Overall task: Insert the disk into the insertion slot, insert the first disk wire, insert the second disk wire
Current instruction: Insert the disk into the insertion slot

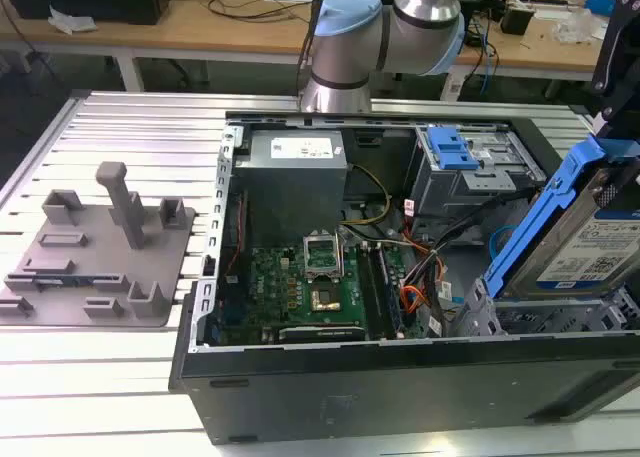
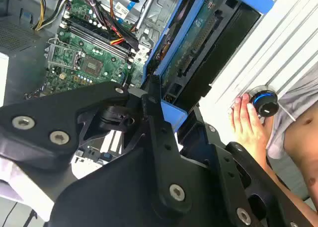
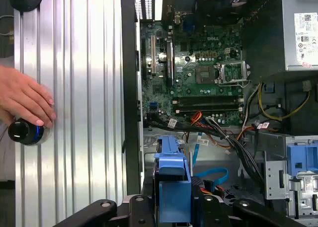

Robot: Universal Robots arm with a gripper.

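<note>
The ribbed silver table (image 1: 100, 377) is shiny metal with long grooves. On it sits a big black computer box (image 1: 400, 382) with its side open, low in the middle of the exterior view.

Inside the box, nearest, lies a flat green board (image 1: 310, 287) full of tiny parts. Orange, black and yellow wires (image 1: 415, 277) curl beside it.

At the exterior view's lower right is the insertion slot (image 1: 500, 319), a low grey metal cage with little holes in its wall. Just above it hangs the disk (image 1: 585, 247), a flat silver block with a white-and-blue sticker, clipped in a bright blue plastic frame. It leans at a slant, with its low end down by the slot. I cannot tell if it touches the cage.

The black gripper (image 3: 174, 201) has its fingers pressed on both sides of the blue frame and holds the disk up.

Farther back in the box stand a plain grey metal power box (image 1: 295, 172) and a taller grey bay with a blue latch (image 1: 460, 167).

On the exterior view's left, a bumpy grey plastic stand (image 1: 95, 252) lies on the table.

In the first wrist view, a person's hand (image 3: 22, 100) touches a round black knob with a blue ring (image 3: 24, 131) on the table beside the box.

Farthest back, the robot arm (image 1: 380, 37), smooth silver with pale blue caps, rises at the top of the exterior view.
</note>
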